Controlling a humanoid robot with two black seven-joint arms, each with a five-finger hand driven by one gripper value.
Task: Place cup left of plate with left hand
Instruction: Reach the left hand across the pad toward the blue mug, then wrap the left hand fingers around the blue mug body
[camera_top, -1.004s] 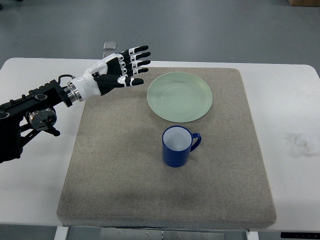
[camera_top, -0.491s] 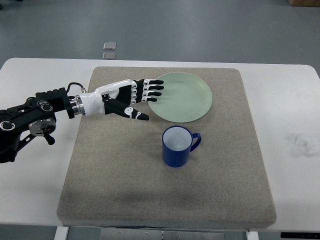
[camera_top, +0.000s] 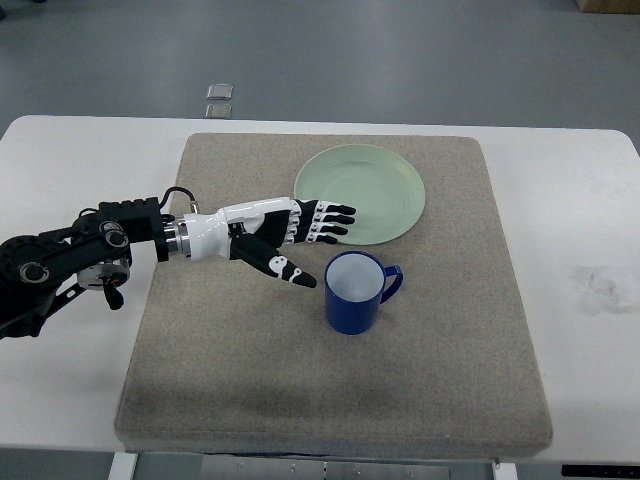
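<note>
Cup: blue mug, white inside, upright on the mat, mouth facing up. It stands just below the plate's lower edge, slightly apart from it, near the mat's centre.
Cup axis: vertical; the mug has no lean.
Handle: points to the picture's right and slightly up, away from the hand.
Plate: pale green, round, flat on the upper middle of the mat.
Left hand: enters from the left edge, forearm low over the mat, palm edge-on. Fingers are extended and spread, their tips over the plate's lower left rim. Thumb angles down and right, its tip just beside the cup's left wall; contact cannot be told. The hand is released and grasps nothing.
Right hand: out of view.
Table: white, under the mat.
Change from earlier frames: one second ago the hand hovered at the mat's upper left corner; half a second ago it reached the plate's left rim. It now sits lower and farther right, close to the cup. Cup and plate have not moved.
</note>
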